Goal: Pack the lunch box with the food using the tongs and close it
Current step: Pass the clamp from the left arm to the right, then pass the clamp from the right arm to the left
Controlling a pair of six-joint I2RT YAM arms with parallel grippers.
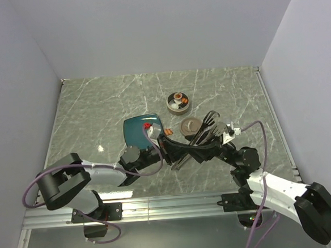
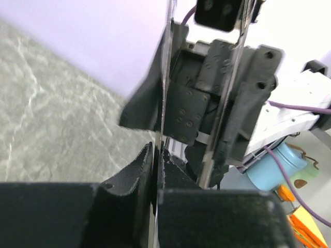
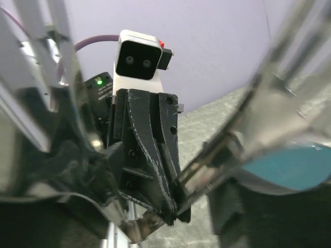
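While the tongs are pinched by the left hand and straddled by the half-spread right hand, handover is judged underway; right-hand closure is needed next.

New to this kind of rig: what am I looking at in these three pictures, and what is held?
Two robot arms with two-finger grippers are bolted at the table's near edge. The overhead picture shows both; the other two come from wrist cameras. On the table lie a teal plate with orange food pieces beside it, a round tin holding more food, and its brown lid. The left gripper is shut on one arm of the metal tongs. The right gripper faces it, straddling the tongs; whether it grips is unclear.
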